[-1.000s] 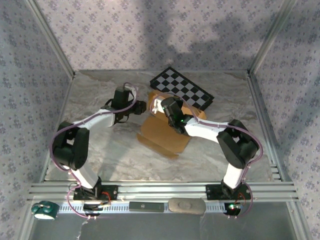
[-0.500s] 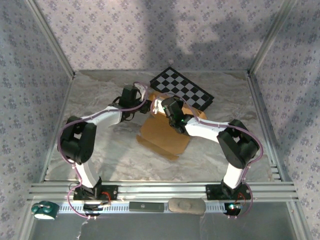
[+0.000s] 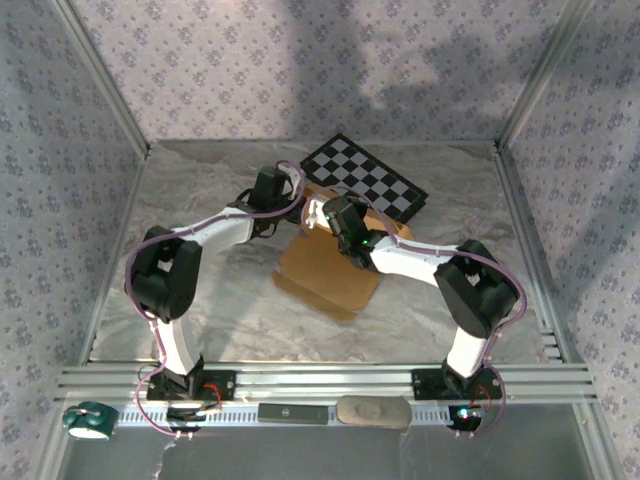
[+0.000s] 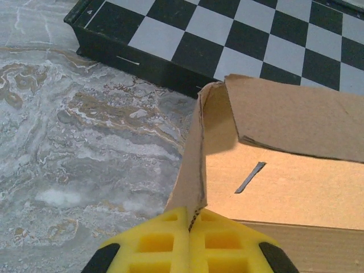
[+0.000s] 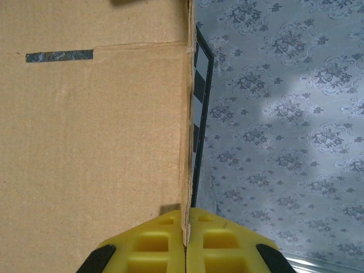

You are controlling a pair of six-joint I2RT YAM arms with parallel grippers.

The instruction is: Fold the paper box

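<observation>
Where the left jaws meet, their yellow, grid-moulded pads (image 4: 159, 242) are clamped on the frayed edge of an upright flap of the paper box (image 4: 284, 182), tan matte cardboard with a dark slit in the flat panel ahead and right of them. The right jaws are likewise closed, their pads (image 5: 165, 239) pinching a thin side edge of the box (image 5: 96, 142), whose creased panel spreads flat to their left. Beyond the left jaws lies a glossy checkered board (image 4: 227, 28), its near edge close behind the box. The marbled grey tabletop (image 4: 85, 142) stretches open left of those jaws. Right of the right jaws rises a floral-papered wall (image 5: 273, 114); aluminium posts (image 3: 100, 75) frame the cell.
</observation>
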